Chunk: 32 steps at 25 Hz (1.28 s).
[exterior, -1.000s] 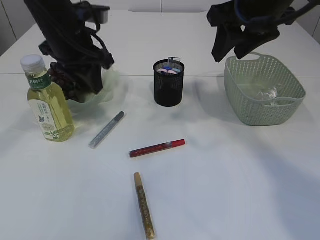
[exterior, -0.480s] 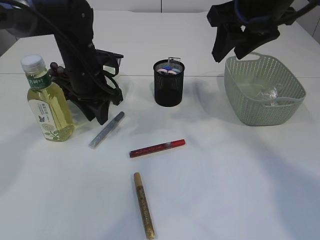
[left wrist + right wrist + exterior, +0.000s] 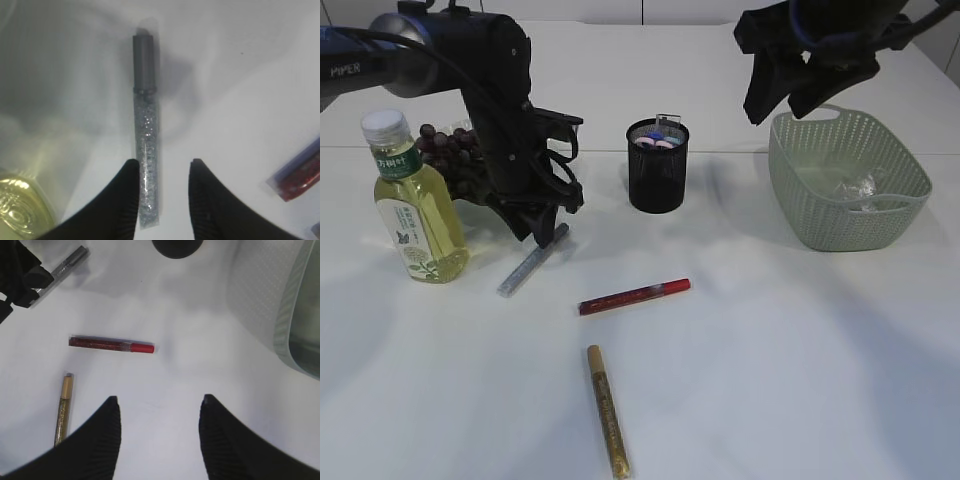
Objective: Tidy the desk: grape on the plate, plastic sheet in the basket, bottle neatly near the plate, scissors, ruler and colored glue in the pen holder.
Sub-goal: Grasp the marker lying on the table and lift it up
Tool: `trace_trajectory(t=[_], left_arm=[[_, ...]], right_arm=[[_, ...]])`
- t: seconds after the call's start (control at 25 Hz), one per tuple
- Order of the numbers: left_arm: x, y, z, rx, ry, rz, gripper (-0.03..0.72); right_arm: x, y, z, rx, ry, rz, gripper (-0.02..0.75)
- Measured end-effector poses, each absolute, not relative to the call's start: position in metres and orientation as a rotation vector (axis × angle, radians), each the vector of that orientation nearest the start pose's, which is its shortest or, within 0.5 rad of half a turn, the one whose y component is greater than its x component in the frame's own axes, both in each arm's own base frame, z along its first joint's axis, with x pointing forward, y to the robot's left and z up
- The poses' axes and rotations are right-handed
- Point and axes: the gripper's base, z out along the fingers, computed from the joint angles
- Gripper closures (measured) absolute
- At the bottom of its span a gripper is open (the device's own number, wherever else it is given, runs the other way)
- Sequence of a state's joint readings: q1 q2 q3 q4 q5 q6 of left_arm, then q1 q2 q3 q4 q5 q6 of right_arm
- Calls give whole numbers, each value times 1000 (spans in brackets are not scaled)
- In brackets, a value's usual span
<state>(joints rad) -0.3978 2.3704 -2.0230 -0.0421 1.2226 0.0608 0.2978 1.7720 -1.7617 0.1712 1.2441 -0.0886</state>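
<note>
From across the room, the grapes sit back left behind the green-tea bottle, the plate under them hidden; the clear plastic sheet lies in the green basket, and the black mesh pen holder already holds something, so those parts look done. Three glue pens remain on the white surface: silver, red and gold. The left wrist view shows the left pincer part-open, empty, poised over the silver glitter pen, one tip overlapping it. The right wrist view shows the right pincer wide, empty, high above the red pen. Nothing seems to block the pick.
</note>
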Motion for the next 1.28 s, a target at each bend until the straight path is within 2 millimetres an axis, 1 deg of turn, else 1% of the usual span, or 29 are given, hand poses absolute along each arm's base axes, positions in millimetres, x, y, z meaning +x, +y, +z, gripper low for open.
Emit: trace_trajectory(t=[0.12,0.44,0.64,1.08,1.28], left_arm=[[447,-191,150,685,2998,-63,440],[448,-190,142,694,3009,-40,440],[449,-190,133,697,3026,-35,440],[449,-190,128,700,3034,-32,440],[452,-184,128,680,3039,-32,441]], right_arm=[[357,125,351,-500,2698,295,333],[357,125,351,-506,2696,294,333],[357,125,351,-510,2695,293,333],[357,125,351,-513,2695,293,335],[357,125,351,-513,2695,293,335]])
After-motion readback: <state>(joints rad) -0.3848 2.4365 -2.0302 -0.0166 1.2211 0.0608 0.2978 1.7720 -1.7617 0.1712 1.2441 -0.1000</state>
